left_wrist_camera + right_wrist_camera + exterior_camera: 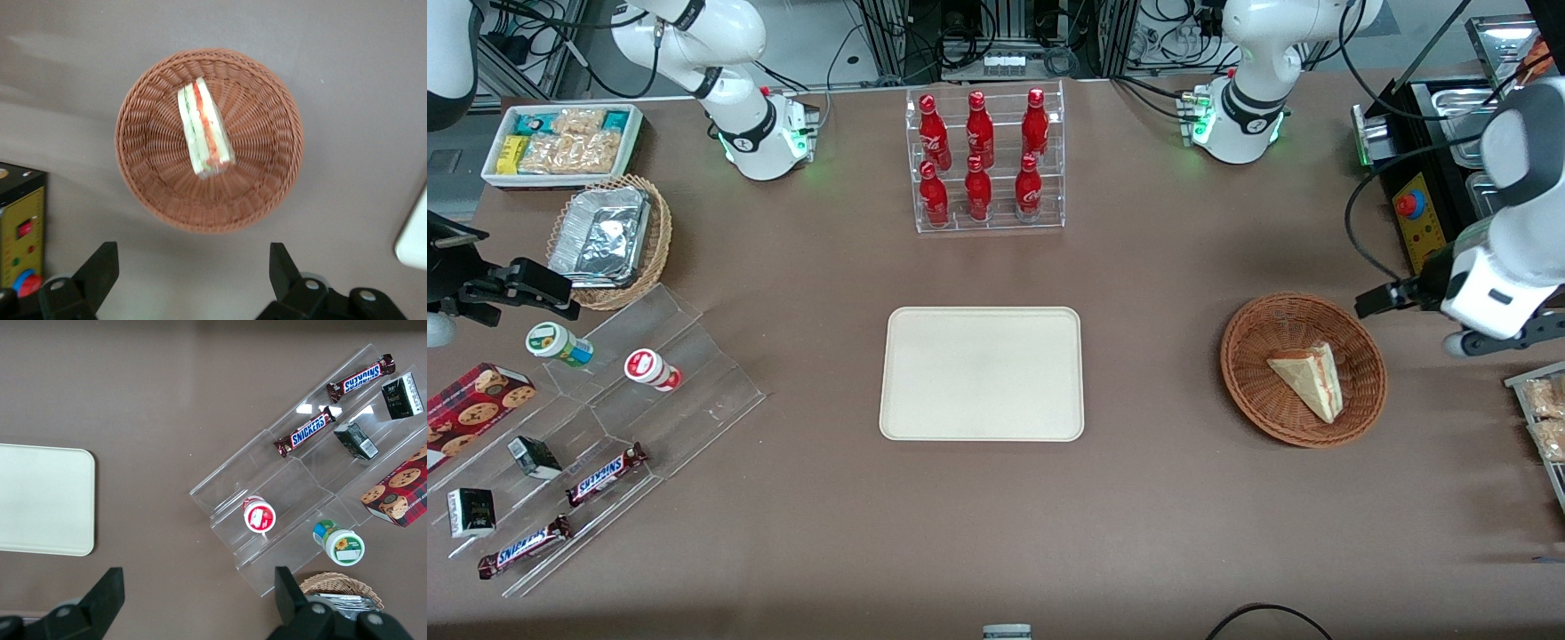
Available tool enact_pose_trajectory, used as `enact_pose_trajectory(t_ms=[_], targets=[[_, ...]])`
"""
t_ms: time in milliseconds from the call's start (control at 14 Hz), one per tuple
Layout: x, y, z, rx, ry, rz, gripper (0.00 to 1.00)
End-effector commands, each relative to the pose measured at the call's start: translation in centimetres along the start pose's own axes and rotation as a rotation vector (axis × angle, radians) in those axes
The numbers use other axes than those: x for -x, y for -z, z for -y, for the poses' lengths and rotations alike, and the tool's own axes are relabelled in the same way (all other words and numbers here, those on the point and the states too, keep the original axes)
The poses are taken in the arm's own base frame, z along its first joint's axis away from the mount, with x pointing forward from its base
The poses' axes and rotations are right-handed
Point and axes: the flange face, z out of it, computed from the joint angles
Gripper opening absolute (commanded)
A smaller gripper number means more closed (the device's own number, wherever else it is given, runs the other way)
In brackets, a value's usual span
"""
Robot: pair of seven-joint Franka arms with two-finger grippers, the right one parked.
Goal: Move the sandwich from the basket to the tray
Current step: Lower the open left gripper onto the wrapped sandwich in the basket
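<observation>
One sandwich [1309, 380] lies in the basket [1254, 391], toward the working arm's end of the tabletop [1156, 516], with the tray [982, 373] bare at the centre. My hand [193, 280] hovers above the basket rim, fingers spread wide, holding nothing. I judge that wedge light, soft and easily crushed, so I'd pinch gently across the bread faces mid-length, fingers at three and nine o'clock.

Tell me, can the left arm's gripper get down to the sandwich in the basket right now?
Probably yes. The gripper is open, above the table beside the basket, and nothing covers the sandwich lying alone inside; the low rim looks unlikely to block a descent.
</observation>
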Motion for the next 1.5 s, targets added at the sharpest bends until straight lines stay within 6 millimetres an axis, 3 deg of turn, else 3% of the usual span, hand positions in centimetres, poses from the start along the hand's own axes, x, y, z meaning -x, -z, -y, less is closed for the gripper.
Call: enact_pose_trajectory(t_ms=[0,143,214,429,786,1143,1286,1429], targets=[[-0.3,-5.0,0.2,0.003,0.097,-0.034,1.0],[-1.4,-8.5,0.2,0.008,0.127,-0.033,1.0],[-2.1,-9.7,1.3,0.007,0.156,-0.023,1.0],[-3.0,-12.9,1.4,0.024,0.283,-0.004,1.0],[-3.2,-19.1,0.9,0.042,0.372,-0.021,1.0],[-3.6,-21.8,-0.1,0.048,0.359,-0.027,0.98],[-3.5,-22.4,-0.3,0.043,0.364,-0.019,0.88],[-3.5,-22.4,-0.4,0.041,0.36,-0.015,0.71]])
